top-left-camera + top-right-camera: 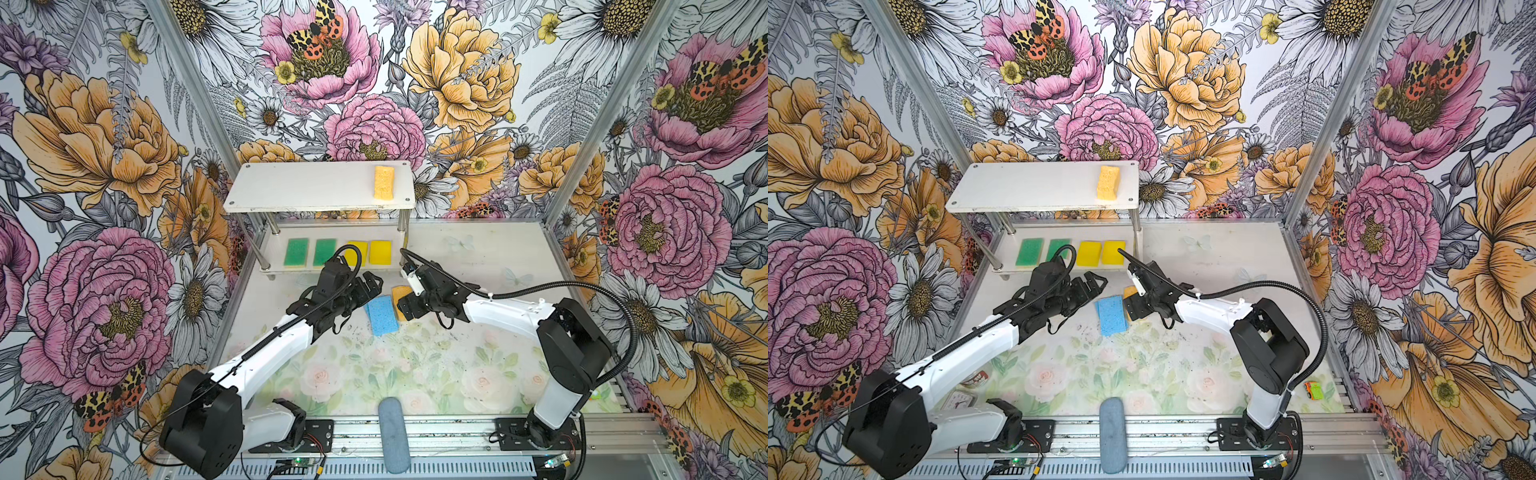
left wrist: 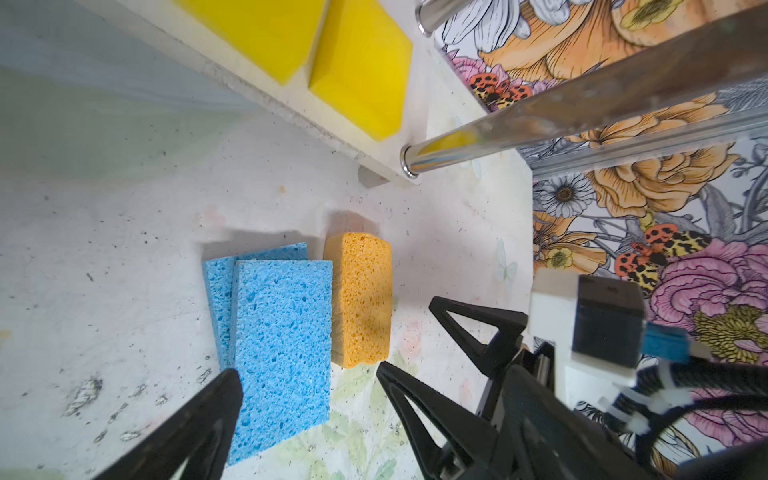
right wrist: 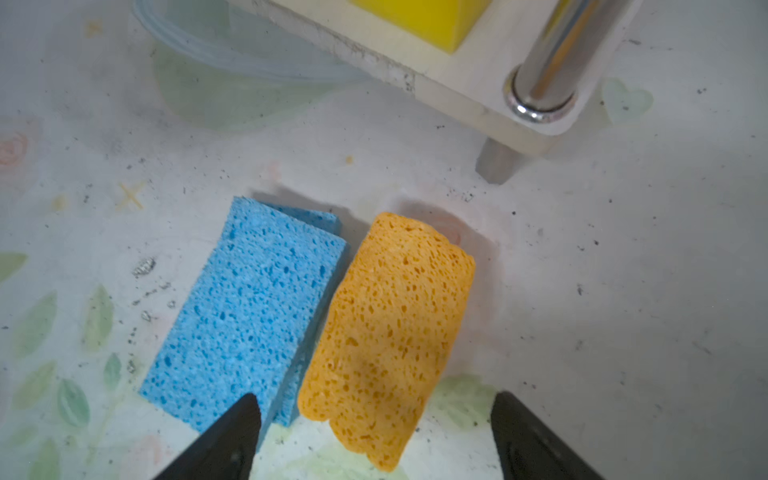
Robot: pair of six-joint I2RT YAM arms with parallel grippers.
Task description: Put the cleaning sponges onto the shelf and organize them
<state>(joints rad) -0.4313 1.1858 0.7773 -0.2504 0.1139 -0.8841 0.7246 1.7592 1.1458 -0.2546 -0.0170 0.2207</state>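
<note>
In both top views a two-tier white shelf with shiny metal posts point(image 1: 307, 189) stands at the far left corner of the flower-printed tabletop point(image 1: 478, 257). Its upper board carries one porous pale orange sponge point(image 1: 384, 183) near the right end. Its lower board holds a row of two green-topped sponges point(image 1: 296, 251) on the left and two bright yellow sponges point(image 1: 380, 252) on the right. Just before the shelf's right front corner two flat blue sponges point(image 1: 380, 316) lie stacked on the tabletop, a second pale orange sponge point(image 1: 400, 292) touching their right side. The left gripper point(image 1: 371, 286) hovers left of the stack, jaws spread and empty; the right gripper point(image 1: 404, 306) is over the second pale orange sponge. In the left wrist view the upper blue sponge point(image 2: 282, 353) sits askew on the lower. In the right wrist view the right gripper's fingers point(image 3: 232, 440) stand parted either side of that orange sponge point(image 3: 386, 332), clear of it.
</note>
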